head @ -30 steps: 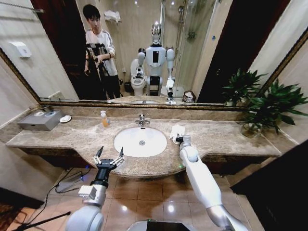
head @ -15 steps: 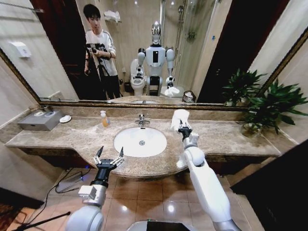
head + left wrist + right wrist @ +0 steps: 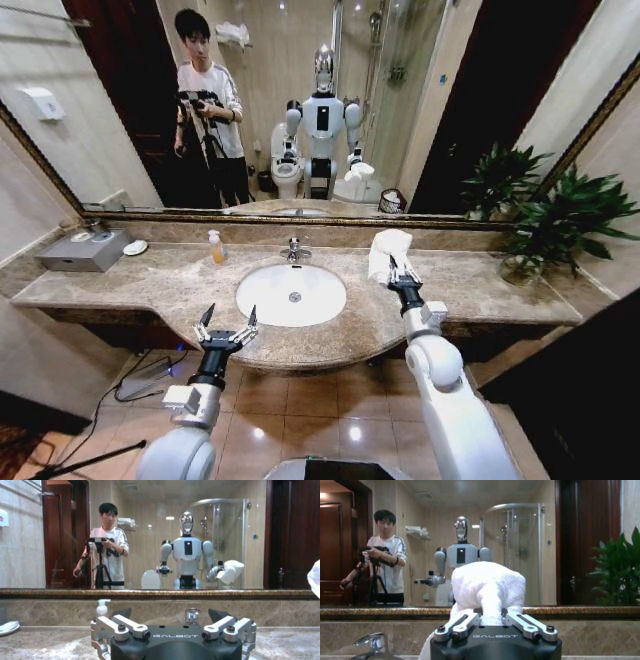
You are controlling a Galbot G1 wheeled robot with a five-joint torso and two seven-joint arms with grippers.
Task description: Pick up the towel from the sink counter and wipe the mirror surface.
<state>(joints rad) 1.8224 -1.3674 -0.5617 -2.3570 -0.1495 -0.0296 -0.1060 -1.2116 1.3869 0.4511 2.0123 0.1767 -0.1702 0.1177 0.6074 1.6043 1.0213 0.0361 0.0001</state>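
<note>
My right gripper (image 3: 398,270) is shut on the white towel (image 3: 385,252), held up above the sink counter (image 3: 470,285) to the right of the basin and short of the mirror (image 3: 300,100). In the right wrist view the towel (image 3: 487,588) bulges up out of the shut gripper (image 3: 492,620), facing the mirror (image 3: 520,547). My left gripper (image 3: 227,322) stands open at the counter's front edge, left of the basin; the left wrist view has its fingers (image 3: 122,626) spread, the counter (image 3: 50,645) below and the mirror (image 3: 150,536) behind.
An oval white basin (image 3: 291,294) with a chrome faucet (image 3: 294,248) sits mid-counter. A soap bottle (image 3: 216,246), a grey box (image 3: 88,249) and a small dish (image 3: 136,246) stand at the left. Potted plants (image 3: 560,225) crowd the right end.
My right gripper has lifted the towel off the counter and carried it up and to the right, a little back from the mirror. The left arm has stayed put.
</note>
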